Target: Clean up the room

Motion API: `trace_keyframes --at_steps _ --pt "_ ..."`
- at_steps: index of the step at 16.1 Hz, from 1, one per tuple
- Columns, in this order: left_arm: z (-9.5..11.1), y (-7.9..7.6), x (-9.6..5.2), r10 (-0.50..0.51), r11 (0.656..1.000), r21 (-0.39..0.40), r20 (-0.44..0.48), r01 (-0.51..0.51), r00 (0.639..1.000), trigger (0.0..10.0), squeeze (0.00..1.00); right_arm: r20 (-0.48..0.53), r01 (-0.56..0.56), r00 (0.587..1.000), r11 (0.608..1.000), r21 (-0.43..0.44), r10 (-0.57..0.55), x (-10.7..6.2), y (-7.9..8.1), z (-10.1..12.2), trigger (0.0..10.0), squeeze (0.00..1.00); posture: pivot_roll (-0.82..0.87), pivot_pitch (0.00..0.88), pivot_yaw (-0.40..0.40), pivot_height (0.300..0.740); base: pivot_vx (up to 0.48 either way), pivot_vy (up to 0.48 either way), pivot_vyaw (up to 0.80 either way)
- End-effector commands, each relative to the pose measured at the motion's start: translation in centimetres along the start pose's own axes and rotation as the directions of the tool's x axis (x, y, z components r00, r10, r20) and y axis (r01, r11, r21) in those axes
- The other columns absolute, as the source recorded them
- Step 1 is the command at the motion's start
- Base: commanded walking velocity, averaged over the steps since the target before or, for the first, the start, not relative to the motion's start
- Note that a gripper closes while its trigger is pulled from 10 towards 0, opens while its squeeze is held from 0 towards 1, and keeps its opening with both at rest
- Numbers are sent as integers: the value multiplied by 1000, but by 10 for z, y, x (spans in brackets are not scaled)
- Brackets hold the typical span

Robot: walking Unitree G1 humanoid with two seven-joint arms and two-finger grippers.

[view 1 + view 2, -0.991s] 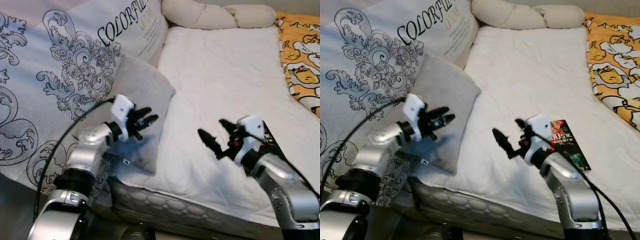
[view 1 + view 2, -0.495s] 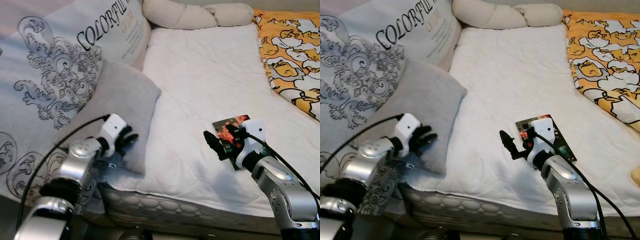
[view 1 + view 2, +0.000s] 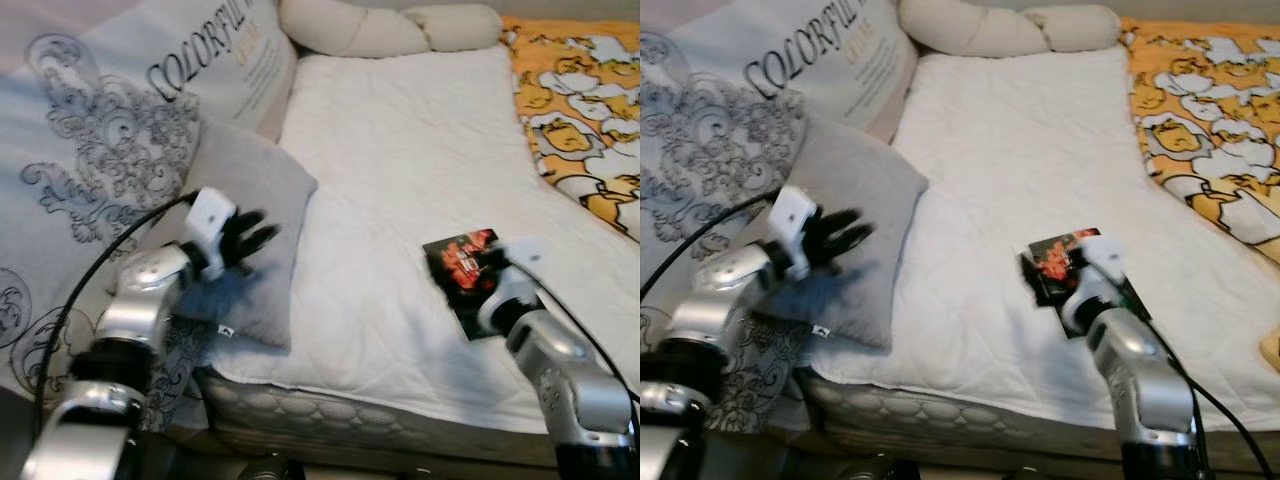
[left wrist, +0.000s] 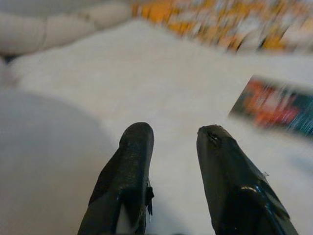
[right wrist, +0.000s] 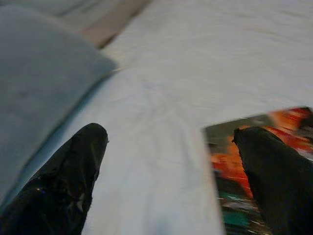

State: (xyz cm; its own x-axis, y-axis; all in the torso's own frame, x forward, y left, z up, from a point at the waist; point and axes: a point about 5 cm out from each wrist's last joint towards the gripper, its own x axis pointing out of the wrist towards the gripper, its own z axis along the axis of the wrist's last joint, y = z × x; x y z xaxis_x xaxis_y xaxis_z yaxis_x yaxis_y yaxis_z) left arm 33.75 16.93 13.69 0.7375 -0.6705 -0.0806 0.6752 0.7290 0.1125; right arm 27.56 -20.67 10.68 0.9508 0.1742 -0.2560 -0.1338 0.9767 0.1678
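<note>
Lying flat near the bed's (image 3: 400, 180) front edge, thin stiff booklet (image 3: 462, 268) looks light, best pinched at its edge; right hand (image 5: 171, 161) spread wide, left hand (image 4: 168, 147) apart.

Silver arms, white wrist blocks, black fingers (image 4: 128, 181) and seemingly black trailing cables

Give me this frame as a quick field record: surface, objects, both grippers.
surface: bed with white mattress pad
book: dark cover with red print, flat near the bed's front edge
grey pillow: at bed's left side, leaning on the large patterned cushion
yellow blanket: along the right side
left gripper: open, over the grey pillow
right gripper: open wide, above the book's left part
</note>
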Motion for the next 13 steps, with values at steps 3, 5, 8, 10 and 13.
trace_keyframes --at_steps 3,5,8,10,13 --pt "18 -41 14 -90 993 -59 137 99 987 10000 1000 -24 150 989 979 139 -148 -4 -26 -7 10000 1000 -82 32 77 740 0 0 0" --pt "17 -60 16 -137 984 -96 145 152 980 10000 1000 -63 188 982 965 180 -180 -6 -33 -17 10000 1000 -90 41 71 740 0 0 0" --pt "11 -92 10 -281 950 -109 108 292 954 10000 1000 -143 304 951 913 274 -274 -12 -52 -41 10000 1000 -97 53 68 740 0 0 0" --pt "11 -98 9 -319 940 -94 94 327 943 10000 1000 -174 327 942 895 303 -286 -11 -55 -50 10000 1000 -96 60 68 740 0 0 0" --pt "10 -98 8 -307 948 -69 55 310 950 10000 1000 -246 371 922 865 336 -300 -10 -58 -66 10000 1000 -91 63 66 740 0 0 0"
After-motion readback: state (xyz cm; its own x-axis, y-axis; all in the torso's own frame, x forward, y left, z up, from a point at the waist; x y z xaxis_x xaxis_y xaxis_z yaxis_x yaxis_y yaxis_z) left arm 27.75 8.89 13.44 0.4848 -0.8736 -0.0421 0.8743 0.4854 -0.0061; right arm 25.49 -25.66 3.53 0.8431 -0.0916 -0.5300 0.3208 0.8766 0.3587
